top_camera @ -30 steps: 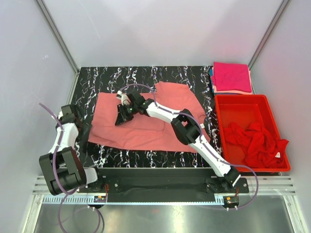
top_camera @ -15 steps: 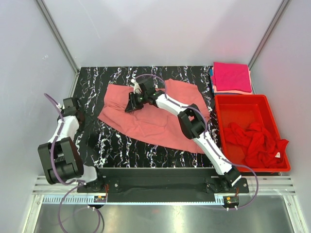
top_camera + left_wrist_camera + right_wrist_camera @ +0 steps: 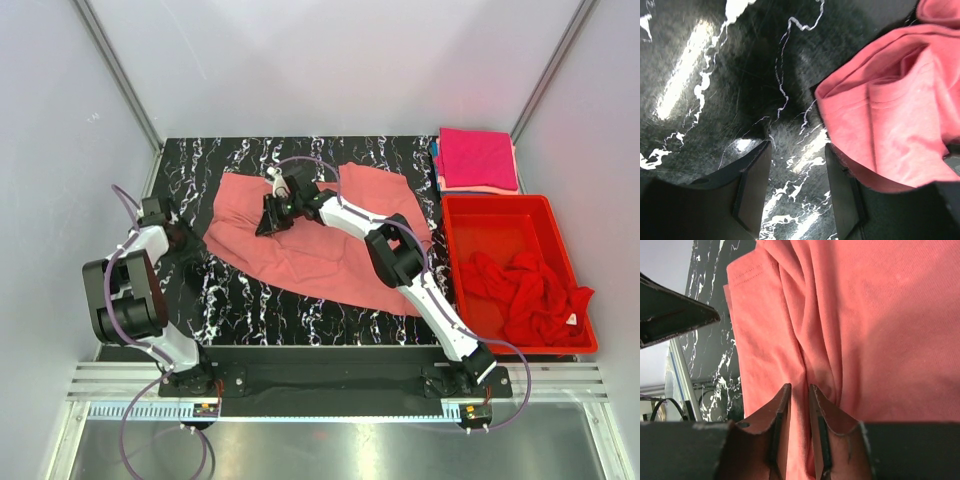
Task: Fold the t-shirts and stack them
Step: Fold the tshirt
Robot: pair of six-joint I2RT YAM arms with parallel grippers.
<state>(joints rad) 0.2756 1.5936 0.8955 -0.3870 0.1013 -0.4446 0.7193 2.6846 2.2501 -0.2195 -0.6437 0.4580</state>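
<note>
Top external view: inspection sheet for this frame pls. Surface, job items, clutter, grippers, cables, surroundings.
Surface: black marbled table, bare around the cloth.
Job's things: salmon-pink t-shirt rumpled mid-table; magenta t-shirt folded, topping a stack at the far right corner; red t-shirt crumpled inside the red bin.
Clutter: nothing seen beyond the bin.
Grippers: left gripper open and holding nothing, over bare table beside the salmon shirt's edge; right gripper pinched shut on a fold of that shirt.
Cables: purple cable loops over the right wrist, with similar loops by the left arm.
Surroundings: pale enclosure walls.
</note>
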